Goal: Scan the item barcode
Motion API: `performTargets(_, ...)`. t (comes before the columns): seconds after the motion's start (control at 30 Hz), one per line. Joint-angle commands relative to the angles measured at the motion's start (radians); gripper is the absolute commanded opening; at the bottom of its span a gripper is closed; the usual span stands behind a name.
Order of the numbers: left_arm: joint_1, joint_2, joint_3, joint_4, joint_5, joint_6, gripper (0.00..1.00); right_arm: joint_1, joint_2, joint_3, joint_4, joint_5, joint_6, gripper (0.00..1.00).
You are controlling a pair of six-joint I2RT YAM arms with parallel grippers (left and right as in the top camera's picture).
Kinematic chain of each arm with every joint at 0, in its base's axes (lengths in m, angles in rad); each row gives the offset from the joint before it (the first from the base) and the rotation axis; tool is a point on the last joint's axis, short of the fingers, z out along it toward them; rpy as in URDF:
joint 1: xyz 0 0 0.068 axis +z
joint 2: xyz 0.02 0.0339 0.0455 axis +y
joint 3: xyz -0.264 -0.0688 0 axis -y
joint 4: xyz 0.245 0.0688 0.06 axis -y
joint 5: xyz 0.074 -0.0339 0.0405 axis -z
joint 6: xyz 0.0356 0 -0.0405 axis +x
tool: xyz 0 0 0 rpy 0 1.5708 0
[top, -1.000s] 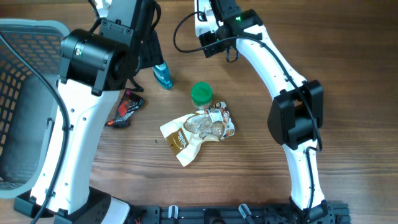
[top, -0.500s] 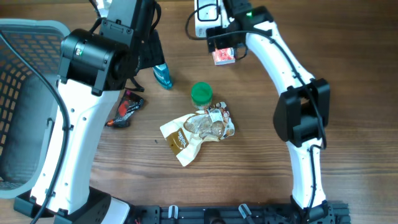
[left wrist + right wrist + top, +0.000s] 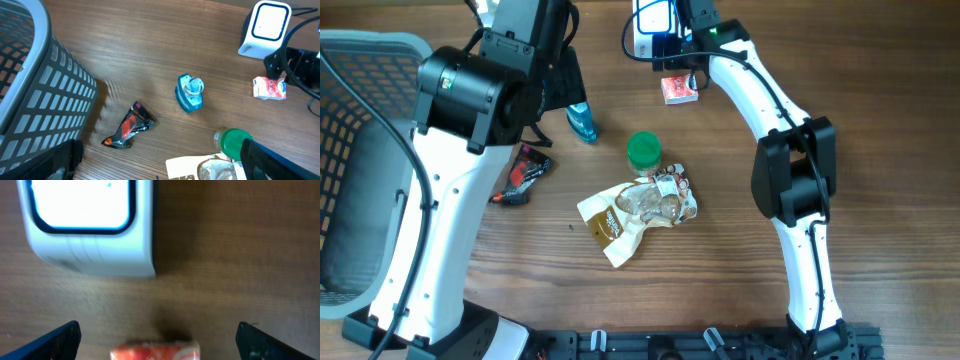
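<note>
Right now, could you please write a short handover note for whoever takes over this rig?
Left gripper: open, empty, hovering over the table beside the basket.
Right gripper: open, empty, just above the red packet.
Things: the red packet lies on the table in front of the white scanner, held by nothing. The blue bottle, green-lidded jar, snack bags and dark wrapper lie mid-table.
Done: the packet is at the scanner; whether it scanned cannot be told.
Left: probably regrasp it, or pick the next item, and show its barcode.
</note>
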Motion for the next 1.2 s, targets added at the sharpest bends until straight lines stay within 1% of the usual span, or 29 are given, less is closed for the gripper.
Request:
performTargets(0.0,0.005,0.001,-0.003,0.003,0.009,0.001,1.0,-0.001,0.028,0.015,-0.063,0.011,0.03,1.0)
performTargets(0.07,0.005,0.001,-0.003,0.003,0.009,0.001,1.0,0.002,0.028,0.015,-0.108,0.01,0.029,1.0)
performTargets(0.17,0.004,0.001,-0.003,0.003,0.009,0.001,1.0,0.002,0.029,-0.05,-0.085,0.009,0.031,1.0)
performTargets(0.27,0.004,0.001,-0.003,0.003,0.009,0.001,1.0,0.006,0.03,-0.196,0.055,-0.017,0.029,1.0)
performTargets(0.33,0.005,0.001,-0.003,0.003,0.009,0.002,1.0,0.014,0.031,-0.257,0.131,-0.045,0.03,1.0)
performTargets(0.47,0.005,0.001,-0.003,0.003,0.008,0.002,1.0,0.031,0.031,-0.286,0.208,-0.043,0.012,1.0)
performTargets(0.5,0.005,0.001,-0.003,0.003,0.008,0.002,1.0,0.037,0.03,-0.285,0.217,-0.036,-0.028,1.0)
performTargets(0.6,0.005,0.001,-0.003,0.003,0.001,0.002,1.0,0.036,0.012,-0.283,0.19,0.026,-0.067,1.0)
performTargets(0.7,0.005,0.001,-0.003,0.007,0.001,0.002,1.0,0.036,-0.033,-0.283,0.194,0.103,-0.186,1.0)
performTargets(0.8,0.005,0.002,-0.003,0.007,0.001,0.002,1.0,0.033,-0.085,-0.283,0.248,0.112,-0.315,1.0)
performTargets(0.93,0.005,0.002,-0.003,0.006,0.001,0.001,1.0,0.032,-0.113,-0.283,0.335,0.108,-0.338,1.0)
performTargets(1.07,0.005,0.002,-0.003,0.007,0.001,0.001,1.0,0.027,-0.113,-0.284,0.298,0.01,-0.437,0.98)
performTargets(1.17,0.005,0.002,-0.003,0.007,0.001,0.001,1.0,-0.016,-0.126,-0.284,0.179,-0.154,-0.551,0.96)
